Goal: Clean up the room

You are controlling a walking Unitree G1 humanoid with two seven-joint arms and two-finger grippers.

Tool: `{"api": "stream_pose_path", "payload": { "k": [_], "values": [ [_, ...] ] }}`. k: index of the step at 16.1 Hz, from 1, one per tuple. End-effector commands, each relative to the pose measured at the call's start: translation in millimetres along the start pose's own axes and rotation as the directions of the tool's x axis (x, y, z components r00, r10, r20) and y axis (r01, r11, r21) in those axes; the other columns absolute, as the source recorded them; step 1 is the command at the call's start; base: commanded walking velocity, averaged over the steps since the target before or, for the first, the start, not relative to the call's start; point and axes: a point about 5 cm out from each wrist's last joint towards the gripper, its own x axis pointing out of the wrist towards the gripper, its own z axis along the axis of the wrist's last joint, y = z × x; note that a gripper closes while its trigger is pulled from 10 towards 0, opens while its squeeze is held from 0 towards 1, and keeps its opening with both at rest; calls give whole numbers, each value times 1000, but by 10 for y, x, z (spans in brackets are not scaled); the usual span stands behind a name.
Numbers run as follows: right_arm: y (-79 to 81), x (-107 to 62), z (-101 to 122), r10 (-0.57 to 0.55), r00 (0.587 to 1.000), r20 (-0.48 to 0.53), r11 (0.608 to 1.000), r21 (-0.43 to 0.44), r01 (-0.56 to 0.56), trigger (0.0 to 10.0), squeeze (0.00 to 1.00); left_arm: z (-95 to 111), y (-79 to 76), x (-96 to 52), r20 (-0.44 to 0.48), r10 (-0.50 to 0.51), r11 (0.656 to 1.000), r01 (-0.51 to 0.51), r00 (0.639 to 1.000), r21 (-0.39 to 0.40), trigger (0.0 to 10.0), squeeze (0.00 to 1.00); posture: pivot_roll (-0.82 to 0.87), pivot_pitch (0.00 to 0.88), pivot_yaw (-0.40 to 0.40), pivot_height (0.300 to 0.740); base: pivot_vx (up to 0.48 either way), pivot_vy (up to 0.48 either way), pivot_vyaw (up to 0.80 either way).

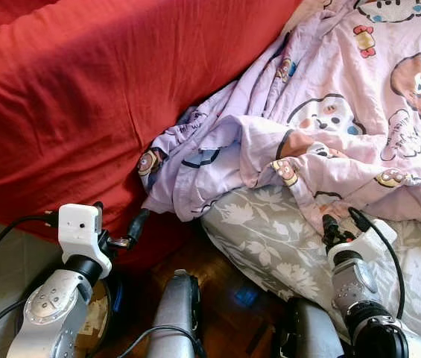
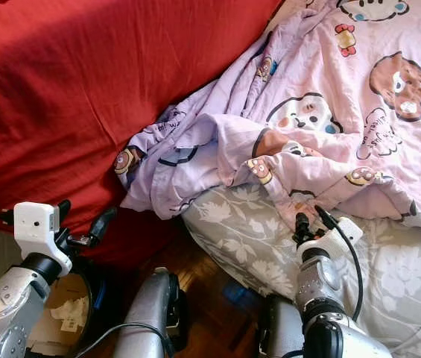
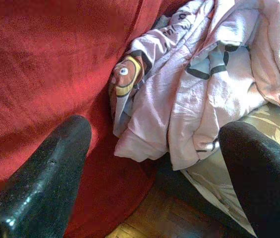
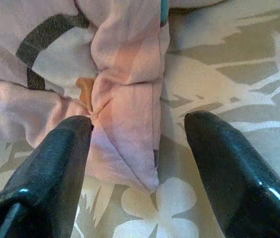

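Both fingers of your right pincer (image 4: 137, 148) straddle the lilac blanket (image 4: 125, 99) corner, released: clench deep; left pincer (image 3: 154, 163) released too.

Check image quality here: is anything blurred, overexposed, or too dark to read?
Head views: sharp, bright daylight on the lilac cartoon blanket; the wooden floor between the beds lies in shadow. Left wrist view: blanket highlights are washed out, the near black fingers soft. Right wrist view: blanket edge clear between the open fingers, which are blurred by closeness.
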Motion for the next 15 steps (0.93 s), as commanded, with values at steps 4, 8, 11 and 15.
{"api": "stream_pose_path", "payload": {
  "k": [4,8,11,15],
  "values": [
    [27,-41,-194,-4,996,-93,997,-73,-3,10000,0,-12,50,-100,-34,15,1000,-14,999,24,10000,0,282,393,133,642,0,0,0],
    [75,-27,-187,14,995,-95,998,-63,-20,0,0,-20,46,-143,-48,14,1000,-13,999,28,10000,0,288,407,140,642,0,0,0],
    [77,-26,-186,17,995,-95,998,-66,-23,0,0,-26,46,-159,-55,15,1000,-14,998,27,10000,0,287,411,140,642,0,0,0],
    [21,-43,-200,-2,995,-101,997,-73,-6,0,0,-28,43,-183,-62,15,1000,-13,998,25,10000,0,287,417,138,642,0,0,0]
  ]
}}
